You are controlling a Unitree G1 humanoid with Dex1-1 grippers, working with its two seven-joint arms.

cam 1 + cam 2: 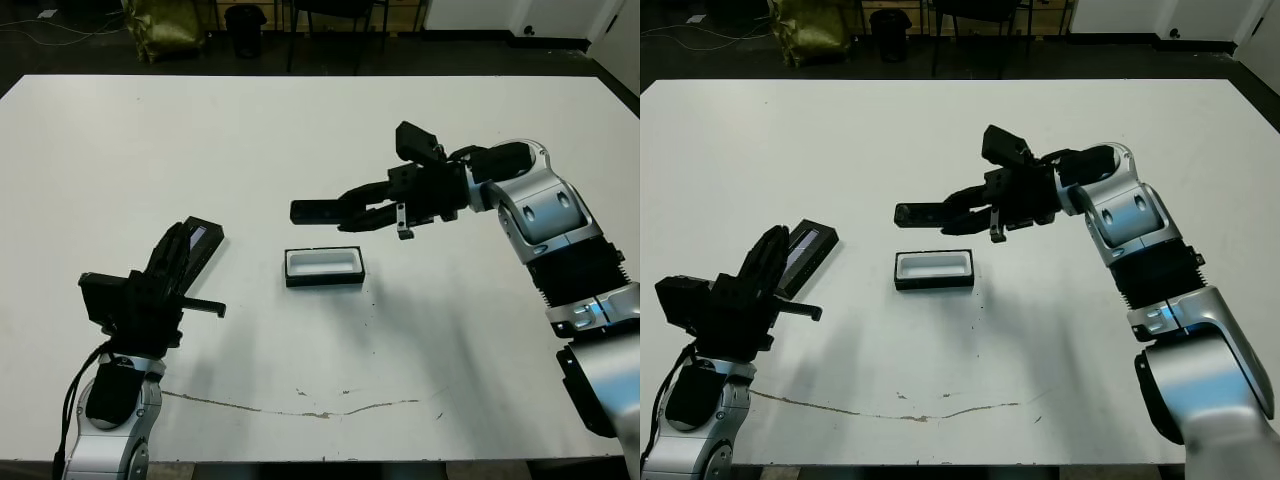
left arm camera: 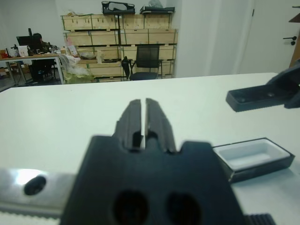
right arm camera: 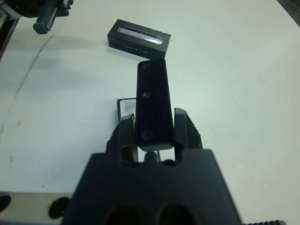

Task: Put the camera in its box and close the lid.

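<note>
The robot's right claw (image 1: 352, 216) pinches the camera (image 1: 318, 211) by one end, holding the black bar roughly level above the white bench (image 1: 300, 120), just beyond the box (image 1: 323, 267). The box sits open near the bench's centre, white lining up, w/ nothing inside. The lid (image 1: 805, 255), silvery stripe on top, lies flat on the bench to the robot's left, well apart from the box. The left claw (image 2: 143, 123) hovers beside the lid, fingers pressed nearly together, gripping nothing. Chairs & stacked crates visible beyond the bench.
</note>
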